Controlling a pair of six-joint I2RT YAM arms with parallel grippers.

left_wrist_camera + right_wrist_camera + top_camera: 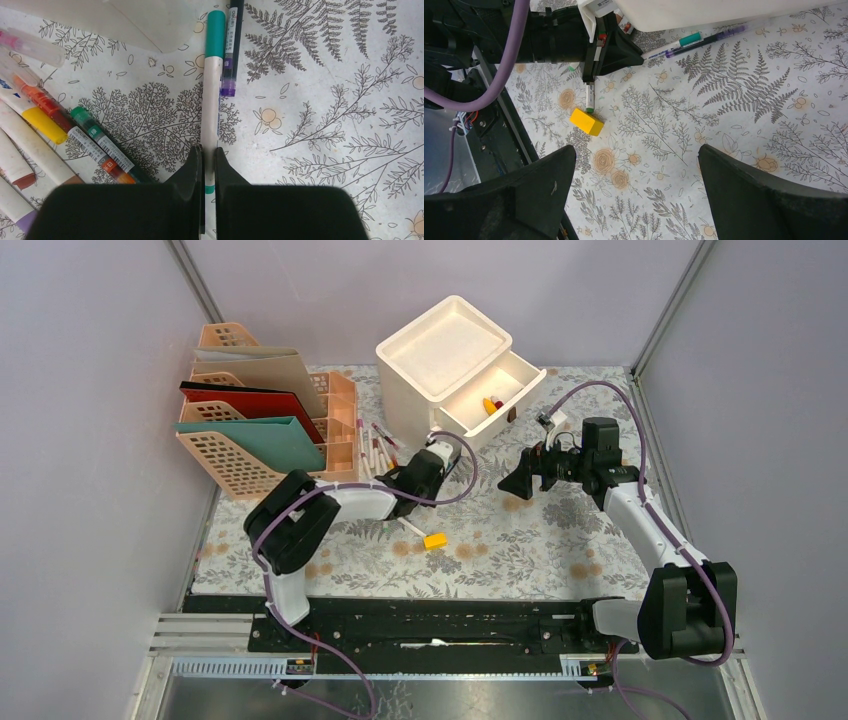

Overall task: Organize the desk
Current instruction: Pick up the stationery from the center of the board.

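My left gripper is pressed together on the white pen with the teal cap. It pinches the barrel near its tail end while the pen lies flat on the desk, just in front of the white drawer box. My right gripper is spread wide with nothing in it, hanging over bare cloth in front of the box's open drawer.

I judge the job barely begun. The drawer holds only a couple of small coloured things. A heap of markers lies to the front left of the box, a purple pen lies right alongside my pen, and a yellow block sits further out in front of the box.

My pen's cap end points at the box's lower corner and is close to it, so I would lift before swinging. The purple pen is near enough to get dragged along. The cloth in front of the box is mostly open, but my right arm stands near the drawer's mouth and could crowd the way in.
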